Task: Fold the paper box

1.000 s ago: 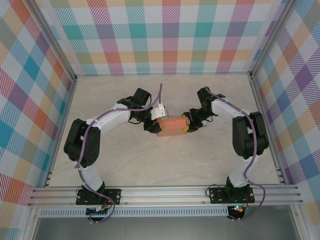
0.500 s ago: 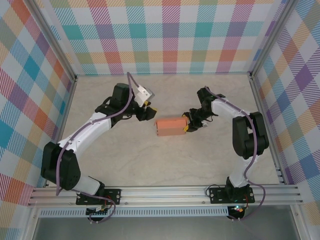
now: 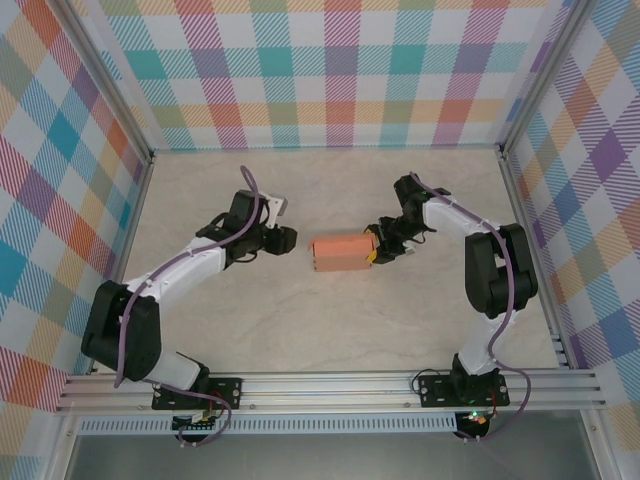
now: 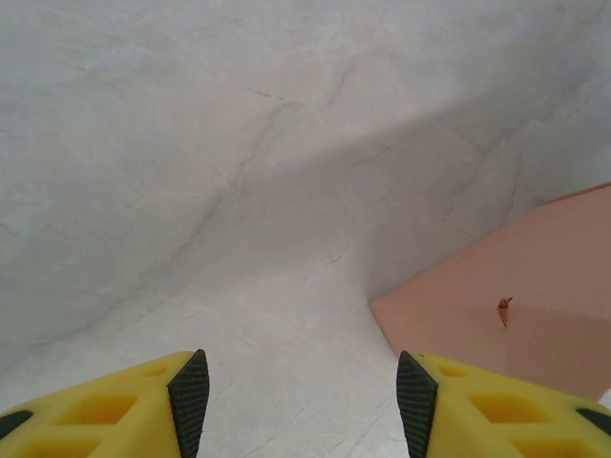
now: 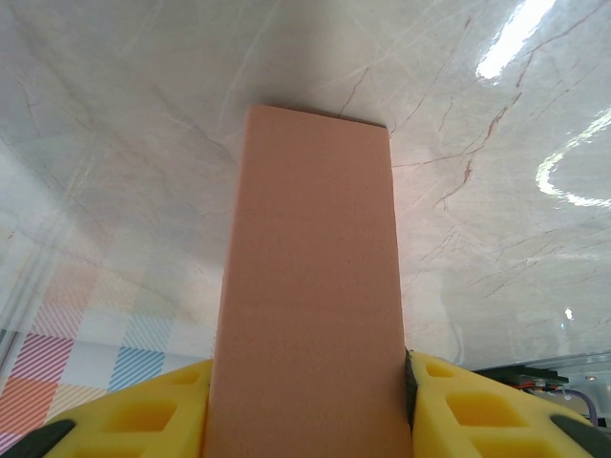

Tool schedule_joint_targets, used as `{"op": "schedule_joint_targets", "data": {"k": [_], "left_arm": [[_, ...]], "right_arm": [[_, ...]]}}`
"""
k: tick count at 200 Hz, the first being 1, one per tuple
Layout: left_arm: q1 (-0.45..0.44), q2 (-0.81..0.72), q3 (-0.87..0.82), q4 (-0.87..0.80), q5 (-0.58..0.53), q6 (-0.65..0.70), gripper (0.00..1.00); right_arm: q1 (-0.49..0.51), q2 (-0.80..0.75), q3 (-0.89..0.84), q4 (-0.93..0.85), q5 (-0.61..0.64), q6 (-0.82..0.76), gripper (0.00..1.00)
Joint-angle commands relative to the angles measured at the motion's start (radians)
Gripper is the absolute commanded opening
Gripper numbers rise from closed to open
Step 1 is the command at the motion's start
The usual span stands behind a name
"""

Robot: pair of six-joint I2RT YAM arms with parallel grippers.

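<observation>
Right gripper (image 3: 374, 250) clamping box (image 3: 340, 252) end; left gripper (image 4: 301, 386) hanging open, empty, near box. Squeezing gently, avoiding crushing it.

- Left arm (image 3: 185, 263): white link shells between bulky black joint housings, with a lilac cable looped along it.
- Right arm (image 3: 455, 215): the same white, black and lilac.
- Left fingers (image 4: 105, 405) and right fingers (image 5: 477, 410): yellow, with moulded pockets; the left ones have black inner pads.
- Black base plates (image 3: 195, 390) sit on the aluminium rail (image 3: 330, 385).
</observation>
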Motion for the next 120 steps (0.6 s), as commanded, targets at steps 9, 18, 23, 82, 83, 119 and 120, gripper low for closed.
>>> {"op": "schedule_joint_targets", "data": {"k": [9,18,23,82,83,119,120], "left_arm": [[-0.031,0.051,0.028,0.018,0.063,-0.007,0.56],[-0.035,0.054,0.022,0.024,0.063,-0.007,0.56],[-0.034,0.05,0.017,0.031,0.068,-0.007,0.56],[-0.044,0.017,-0.003,0.1,0.173,-0.051,0.57],[-0.044,0.016,-0.002,0.101,0.175,-0.051,0.57],[-0.046,0.017,-0.01,0.1,0.206,-0.046,0.57],[-0.046,0.017,-0.011,0.101,0.207,-0.045,0.57]], "right_arm": [[0.007,0.004,0.006,-0.027,0.046,0.055,0.43],[0.007,0.002,0.005,-0.027,0.047,0.055,0.43],[0.007,0.002,0.003,-0.024,0.046,0.055,0.43],[0.007,0.001,0.001,-0.022,0.045,0.051,0.43],[0.007,0.001,0.001,-0.021,0.045,0.051,0.43],[0.006,0.003,0.003,-0.021,0.04,0.048,0.43],[0.006,0.002,0.004,-0.022,0.039,0.047,0.43]]}}
